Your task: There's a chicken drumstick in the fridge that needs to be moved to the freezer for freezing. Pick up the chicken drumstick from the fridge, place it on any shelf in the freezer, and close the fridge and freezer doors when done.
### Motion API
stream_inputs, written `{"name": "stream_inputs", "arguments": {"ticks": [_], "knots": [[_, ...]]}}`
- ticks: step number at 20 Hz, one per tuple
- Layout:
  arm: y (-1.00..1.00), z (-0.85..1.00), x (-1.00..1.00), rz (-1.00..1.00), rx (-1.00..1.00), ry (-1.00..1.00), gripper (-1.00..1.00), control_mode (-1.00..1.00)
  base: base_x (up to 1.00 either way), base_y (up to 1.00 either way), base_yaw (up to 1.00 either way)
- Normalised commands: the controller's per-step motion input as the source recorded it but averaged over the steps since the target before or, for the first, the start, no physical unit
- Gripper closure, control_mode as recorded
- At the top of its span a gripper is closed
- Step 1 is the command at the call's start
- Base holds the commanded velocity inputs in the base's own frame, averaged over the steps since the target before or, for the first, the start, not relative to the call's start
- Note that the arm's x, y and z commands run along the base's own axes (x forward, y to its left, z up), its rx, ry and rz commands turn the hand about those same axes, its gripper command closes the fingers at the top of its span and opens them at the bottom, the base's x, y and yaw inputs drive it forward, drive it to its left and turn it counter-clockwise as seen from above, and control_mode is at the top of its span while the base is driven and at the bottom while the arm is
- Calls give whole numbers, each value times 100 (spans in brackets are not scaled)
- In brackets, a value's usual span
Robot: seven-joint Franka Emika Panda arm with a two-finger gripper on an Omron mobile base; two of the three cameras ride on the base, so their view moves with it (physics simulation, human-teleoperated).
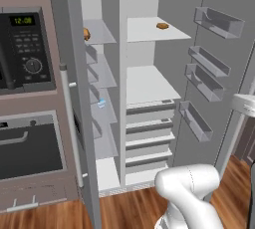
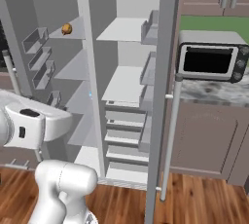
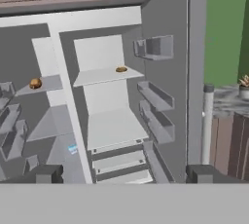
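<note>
While spread and empty, one gripper; one chicken drumstick, one freezer shelf, two open doors.

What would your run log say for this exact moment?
gripper: open, empty | chicken drumstick: on top freezer shelf | brown disc: on top fridge shelf | freezer door: open | fridge door: open

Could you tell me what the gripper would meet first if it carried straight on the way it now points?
The open gripper points into the open fridge. Nothing stands between them, so it would probably reach the broad white shelf above the drawers first, though depth is hard to judge.
</note>
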Motion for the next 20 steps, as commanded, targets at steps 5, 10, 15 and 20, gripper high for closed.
{"name": "stream_inputs", "arguments": {"ticks": [5, 10, 15, 20], "knots": [[-100, -6, -43, 0, 0, -11, -100, -100, 0, 0, 0], [-100, -26, -5, 0, 0, -7, -100, -100, 0, 0, 0], [-100, -48, 0, 0, 0, -8, -100, -100, 0, 0, 0], [-96, -54, 12, 0, 1, -6, -100, -100, 0, 0, 0]]}}
